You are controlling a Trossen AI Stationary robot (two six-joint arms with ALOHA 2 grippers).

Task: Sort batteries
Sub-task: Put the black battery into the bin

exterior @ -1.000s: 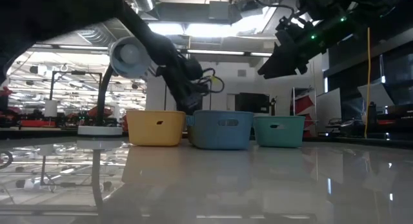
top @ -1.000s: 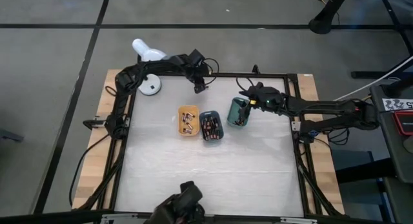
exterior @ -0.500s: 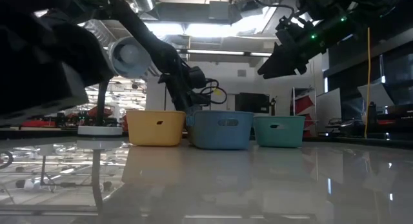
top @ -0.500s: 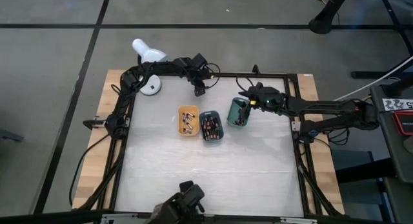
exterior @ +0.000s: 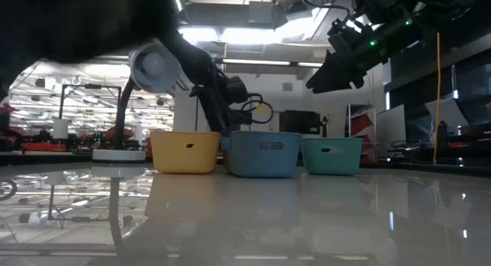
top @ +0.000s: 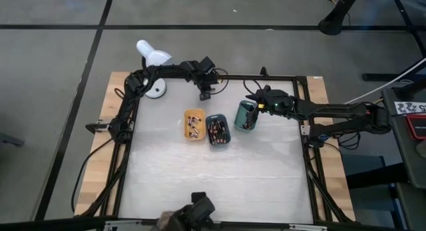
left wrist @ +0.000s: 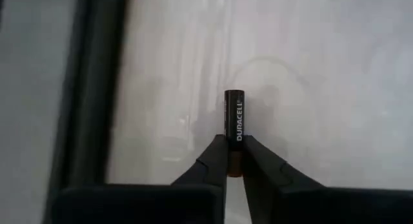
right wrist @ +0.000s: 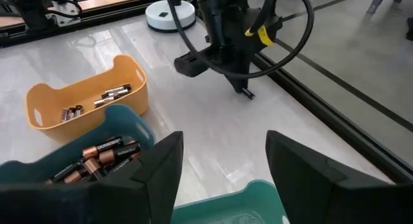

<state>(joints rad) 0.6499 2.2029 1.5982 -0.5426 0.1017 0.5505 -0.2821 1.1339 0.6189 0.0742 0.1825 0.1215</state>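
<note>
The battery sits clamped between my left gripper's fingers, held by its copper end over the table's far edge, beyond the trays. The step, I judge, is carrying it to its bin; next I must swing back over the orange tray or the dark teal tray and release. My right gripper hovers spread apart over the green tray.

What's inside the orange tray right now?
The orange tray holds a few batteries lying loose on its floor. Its near wall covers part of the floor there.
</note>
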